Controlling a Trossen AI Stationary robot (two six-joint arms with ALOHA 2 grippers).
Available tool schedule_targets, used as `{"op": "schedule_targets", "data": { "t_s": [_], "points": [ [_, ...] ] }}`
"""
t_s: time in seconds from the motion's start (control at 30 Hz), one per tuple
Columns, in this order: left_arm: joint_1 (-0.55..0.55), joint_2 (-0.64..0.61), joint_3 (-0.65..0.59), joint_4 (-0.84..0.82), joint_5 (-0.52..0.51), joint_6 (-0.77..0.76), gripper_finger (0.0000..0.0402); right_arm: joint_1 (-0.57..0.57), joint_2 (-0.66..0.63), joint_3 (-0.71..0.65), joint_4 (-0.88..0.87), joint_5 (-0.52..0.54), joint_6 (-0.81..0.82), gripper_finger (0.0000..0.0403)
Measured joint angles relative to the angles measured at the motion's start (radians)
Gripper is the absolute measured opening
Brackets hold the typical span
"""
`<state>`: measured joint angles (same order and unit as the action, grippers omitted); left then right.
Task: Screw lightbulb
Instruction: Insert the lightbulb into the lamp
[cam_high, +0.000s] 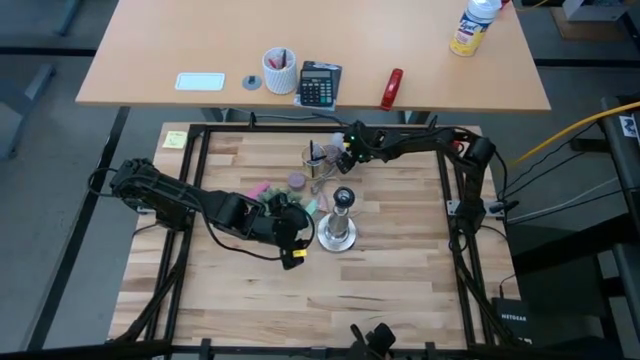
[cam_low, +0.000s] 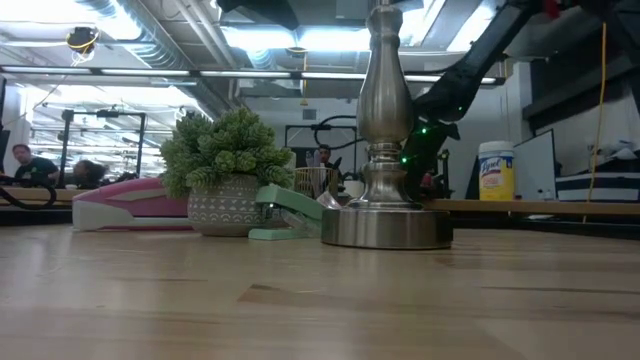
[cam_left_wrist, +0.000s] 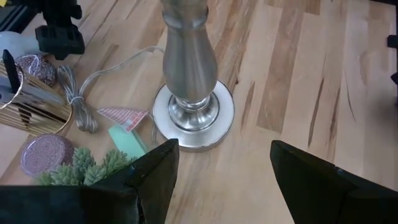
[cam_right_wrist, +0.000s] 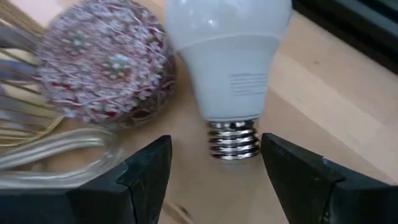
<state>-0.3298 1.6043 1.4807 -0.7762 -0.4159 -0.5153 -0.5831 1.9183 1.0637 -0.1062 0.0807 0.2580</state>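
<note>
From above, the right gripper (cam_high: 338, 153) hovers at the far side of the table (cam_high: 400, 260) beside a gold wire basket (cam_high: 318, 158), while the left gripper (cam_high: 293, 232) sits just left of the silver lamp stand (cam_high: 337, 228); the lightbulb is too small to pick out.

At table height, the stand (cam_low: 386, 150), a small potted plant (cam_low: 225, 170) and a green stapler (cam_low: 290, 215) show; no bulb.

Past the left wrist, the fingers (cam_left_wrist: 155, 180) stand wide apart, empty, facing the stand's base (cam_left_wrist: 193, 112).

Past the right wrist, the lightbulb (cam_right_wrist: 229, 56) lies on the wood beside a patterned round disc (cam_right_wrist: 106, 62), its screw base toward the wide-open, empty jaws. It looks light, smooth and breakable, so gripping gently across the white body seems safest.
</note>
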Motion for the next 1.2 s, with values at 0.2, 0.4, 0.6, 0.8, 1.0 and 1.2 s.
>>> {"op": "schedule_targets", "data": {
  "t_s": [0.2, 0.4, 0.6, 0.8, 1.0, 1.2],
  "points": [
    [0.0, 0.0, 0.0, -0.001, 0.0, 0.001, 0.0245, 0.0, 0.0, 0.0, 0.008, 0.051, -0.001, 0.0253],
    [0.0, 0.0, 0.0, -0.001, 0.0, 0.001, 0.0245, 0.0, 0.0, 0.0, 0.036, 0.038, -0.001, 0.0243],
    [0.0, 0.0, 0.0, -0.001, 0.0, 0.0, 0.0245, 0.0, 0.0, 0.0, 0.051, 0.032, -0.001, 0.0185],
    [0.0, 0.0, 0.0, -0.001, 0.0, -0.001, 0.0245, 0.0, -0.001, 0.0, 0.02, 0.032, -0.001, 0.0125],
    [0.0, 0.0, 0.0, -0.001, 0.0, -0.001, 0.0245, 0.0, -0.005, 0.002, -0.015, 0.032, -0.001, 0.0107],
    [0.0, 0.0, 0.0, 0.0, 0.0, -0.01, 0.0245, 0.001, -0.009, 0.005, -0.099, 0.006, -0.001, 0.0121]
  ]
}}
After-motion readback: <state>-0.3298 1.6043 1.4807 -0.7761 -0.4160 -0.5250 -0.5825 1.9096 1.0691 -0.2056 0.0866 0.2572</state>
